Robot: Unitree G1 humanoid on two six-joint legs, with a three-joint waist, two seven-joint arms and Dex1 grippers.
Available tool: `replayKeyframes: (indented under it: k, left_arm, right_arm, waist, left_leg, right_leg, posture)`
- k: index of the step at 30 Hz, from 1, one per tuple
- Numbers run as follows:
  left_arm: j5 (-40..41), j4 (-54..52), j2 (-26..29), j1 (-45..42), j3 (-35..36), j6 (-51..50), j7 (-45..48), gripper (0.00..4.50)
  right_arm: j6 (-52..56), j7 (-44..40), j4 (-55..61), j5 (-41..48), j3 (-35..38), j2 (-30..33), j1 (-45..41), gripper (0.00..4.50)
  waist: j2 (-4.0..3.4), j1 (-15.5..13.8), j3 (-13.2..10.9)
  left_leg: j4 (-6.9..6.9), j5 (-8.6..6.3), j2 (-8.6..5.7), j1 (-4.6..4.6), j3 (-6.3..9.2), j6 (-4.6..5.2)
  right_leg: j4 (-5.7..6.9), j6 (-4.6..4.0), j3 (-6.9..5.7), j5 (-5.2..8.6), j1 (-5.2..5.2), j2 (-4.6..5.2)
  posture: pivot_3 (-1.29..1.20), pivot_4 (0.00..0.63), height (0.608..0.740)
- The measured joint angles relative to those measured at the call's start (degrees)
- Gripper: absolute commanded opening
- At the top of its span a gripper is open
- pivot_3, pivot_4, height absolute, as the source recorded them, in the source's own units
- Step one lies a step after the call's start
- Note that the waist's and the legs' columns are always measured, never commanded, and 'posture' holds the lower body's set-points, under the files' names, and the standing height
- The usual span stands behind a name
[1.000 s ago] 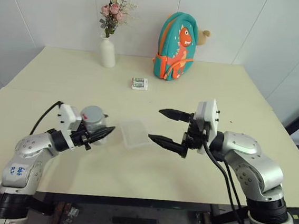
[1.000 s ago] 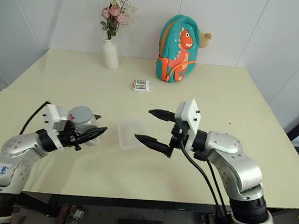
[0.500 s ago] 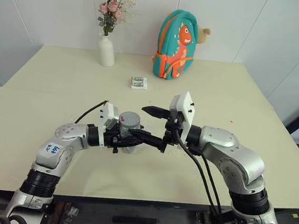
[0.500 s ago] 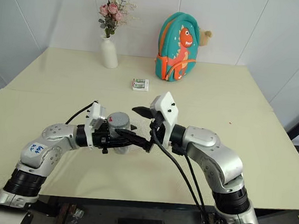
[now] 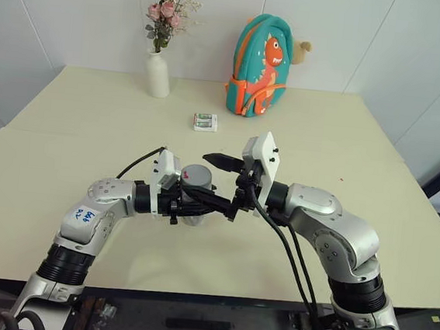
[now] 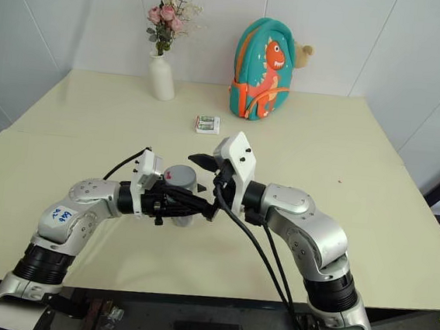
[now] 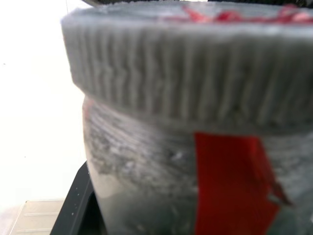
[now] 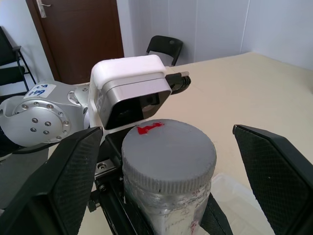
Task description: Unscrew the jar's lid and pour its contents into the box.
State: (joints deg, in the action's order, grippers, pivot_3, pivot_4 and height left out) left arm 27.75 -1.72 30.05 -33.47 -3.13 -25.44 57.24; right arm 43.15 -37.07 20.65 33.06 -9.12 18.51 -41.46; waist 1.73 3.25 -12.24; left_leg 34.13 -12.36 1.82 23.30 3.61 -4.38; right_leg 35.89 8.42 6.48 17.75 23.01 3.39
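The grey jar [image 5: 196, 188] hangs above the table's middle with my left gripper [image 5: 201, 200] shut on its body. Its ribbed grey lid [image 8: 168, 149], with a red mark on top, is in place on the jar. A red strip [image 7: 230, 186] runs down the jar's side. My right gripper [image 5: 217, 183] is open, one finger [image 8: 73, 176] on each side of the lid and clear of it. The clear box [image 8: 234, 196] lies on the table below the jar, mostly hidden by the grippers. The contents are hidden inside the jar.
At the table's far side stand a white vase with flowers [image 5: 158, 73] and a teal dinosaur backpack [image 5: 260, 67]. A small white-and-green packet [image 5: 205, 121] lies just in front of them, beyond the grippers.
My left arm has carried the jar to the right, over the box and between the right gripper's fingers. The right gripper has shifted left toward it, still open.
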Motion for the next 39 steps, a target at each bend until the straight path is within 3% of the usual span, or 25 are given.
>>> replayKeyframes:
  k: [1,4,8,9,19,25,30,39]
  left_arm:
    - [0.0,0.0,0.0,0.0,0.0,0.0,0.0,2.06]
    - [-0.1,0.0,-0.2,0.0,0.0,0.1,0.0,2.06]
    - [-0.2,-0.1,-0.3,0.0,0.0,0.2,0.2,2.06]
    - [-0.2,-0.1,-0.3,0.0,0.0,0.2,0.2,2.06]
    - [-0.4,0.4,-0.2,0.0,0.2,2.5,2.3,2.06]
    - [1.5,2.6,-0.1,-2.0,-1.2,6.9,15.8,2.06]
    - [2.0,2.7,-1.0,-3.9,-2.5,7.5,20.3,2.06]
    - [2.0,2.5,-0.8,-3.9,-2.5,7.4,19.6,2.06]
  right_arm:
    - [0.0,-0.1,-0.1,0.0,0.0,0.0,0.0,4.50]
    - [0.0,-0.9,-0.4,0.0,-0.7,0.0,0.0,3.90]
    - [-0.3,-1.0,-1.1,-0.5,-0.8,-0.1,-0.1,2.59]
    - [-0.4,-1.0,-1.1,-0.5,-0.8,-0.1,-0.1,2.54]
    - [-1.4,-3.1,-1.8,-0.7,-0.8,-0.3,-0.6,2.54]
    - [-4.2,-17.7,-4.1,2.2,-0.5,4.6,-3.1,2.54]
    - [-7.1,-27.7,-7.9,2.7,-0.8,7.6,-6.6,2.54]
    - [-8.8,-30.4,-10.0,2.2,-1.1,8.0,-7.7,2.54]
  waist:
    - [0.00,0.0,0.0]
    - [0.00,0.0,0.0]
    - [0.00,0.0,0.0]
    - [0.00,0.0,0.0]
    - [0.00,0.0,0.0]
    - [-0.01,-0.1,0.0]
    - [-0.01,0.1,0.0]
    - [-0.03,0.0,0.0]
  left_leg:
    - [0.00,0.00,0.00,0.00,0.00,0.00]
    - [0.00,0.00,0.00,0.00,0.00,0.00]
    - [0.00,0.00,0.00,0.00,0.00,0.00]
    - [0.00,0.00,0.00,0.00,0.00,0.00]
    - [0.00,0.00,0.00,0.00,0.00,0.00]
    - [0.02,0.00,-0.01,0.02,-0.01,0.00]
    - [0.03,0.00,0.00,0.00,-0.01,0.00]
    - [0.04,0.00,0.02,0.01,0.03,0.00]
  right_leg:
    - [0.00,0.00,0.00,0.00,0.00,0.00]
    - [0.00,0.00,0.00,0.00,0.00,0.00]
    - [0.00,0.00,0.00,0.00,0.00,0.00]
    - [0.00,0.00,0.00,0.00,0.00,0.00]
    - [0.01,0.00,-0.01,0.00,0.00,0.00]
    - [-0.02,0.01,-0.03,0.00,-0.01,0.00]
    - [0.00,0.01,-0.02,0.00,-0.02,-0.01]
    - [0.03,0.02,-0.03,0.01,-0.01,-0.03]
  posture:
    - [0.00,0.150,0.740]
    - [0.00,0.150,0.740]
    - [0.00,0.150,0.740]
    - [0.00,0.150,0.740]
    - [0.00,0.150,0.740]
    - [0.00,0.150,0.740]
    - [0.00,0.150,0.740]
    - [0.00,0.150,0.740]
